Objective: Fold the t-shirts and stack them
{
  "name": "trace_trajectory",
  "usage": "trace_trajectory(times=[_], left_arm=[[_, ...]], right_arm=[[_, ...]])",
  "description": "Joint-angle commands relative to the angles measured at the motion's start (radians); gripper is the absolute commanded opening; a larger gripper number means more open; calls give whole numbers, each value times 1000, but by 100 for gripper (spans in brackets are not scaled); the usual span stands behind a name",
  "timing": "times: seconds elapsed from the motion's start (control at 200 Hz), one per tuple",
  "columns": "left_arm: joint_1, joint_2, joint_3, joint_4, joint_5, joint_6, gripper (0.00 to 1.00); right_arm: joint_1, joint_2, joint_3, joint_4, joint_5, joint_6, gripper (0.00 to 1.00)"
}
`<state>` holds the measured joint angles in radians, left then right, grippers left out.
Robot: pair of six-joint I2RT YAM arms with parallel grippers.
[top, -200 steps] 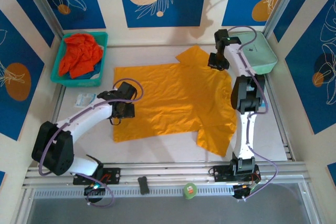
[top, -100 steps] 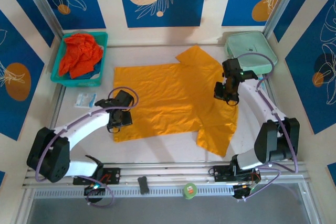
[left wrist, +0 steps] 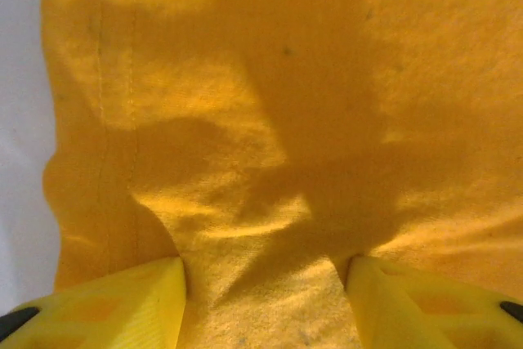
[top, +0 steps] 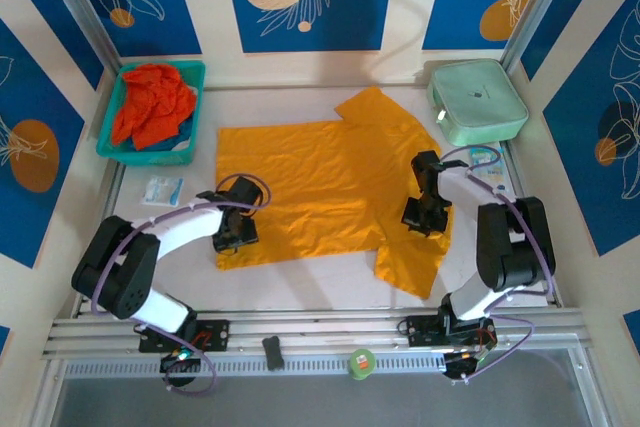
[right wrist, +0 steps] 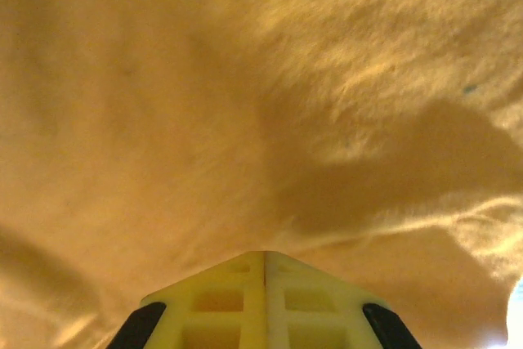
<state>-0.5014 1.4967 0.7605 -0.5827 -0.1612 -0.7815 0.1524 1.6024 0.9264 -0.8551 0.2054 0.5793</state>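
Observation:
The yellow-orange t-shirt (top: pixel 320 182) lies spread flat across the middle of the table, one sleeve toward the back and one toward the front right. My left gripper (top: pixel 234 235) rests on its left hem near the front corner. In the left wrist view the left gripper (left wrist: pixel 265 284) is open, its fingertips (left wrist: pixel 131 300) pressed down with wrinkled cloth (left wrist: pixel 245 120) between them. My right gripper (top: pixel 422 217) sits over the shirt's right side. In the right wrist view the right gripper (right wrist: pixel 265 257) is shut, just above the cloth (right wrist: pixel 245 79). A red-orange t-shirt (top: pixel 152 105) lies crumpled in the basket.
The teal basket (top: pixel 190 152) stands at the back left and a mint-green zipped case (top: pixel 478 100) at the back right. A small white packet (top: pixel 161 190) lies left of the shirt. A green roll (top: pixel 361 362) and a black piece (top: pixel 273 352) sit on the front rail.
My right arm swung from the back near the mint case forward onto the shirt's right side. My left gripper slid a little forward along the hem and its jaws narrowed.

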Motion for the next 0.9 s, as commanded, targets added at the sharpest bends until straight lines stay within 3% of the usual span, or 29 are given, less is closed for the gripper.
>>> trace_trajectory(times=[0.0,0.45,0.74,0.896], left_arm=[[13,61,9,12,-40,-14,57],[88,232,154,-31,-92,87,58],[84,106,311,-182,-134,146,62],[86,134,478,-229,-154,209,67]], right_arm=[[-15,63,35,35,28,28,0],[-46,274,223,14,25,19,0],[-30,134,347,-82,14,-46,0],[-62,222,550,-63,-5,-136,0]])
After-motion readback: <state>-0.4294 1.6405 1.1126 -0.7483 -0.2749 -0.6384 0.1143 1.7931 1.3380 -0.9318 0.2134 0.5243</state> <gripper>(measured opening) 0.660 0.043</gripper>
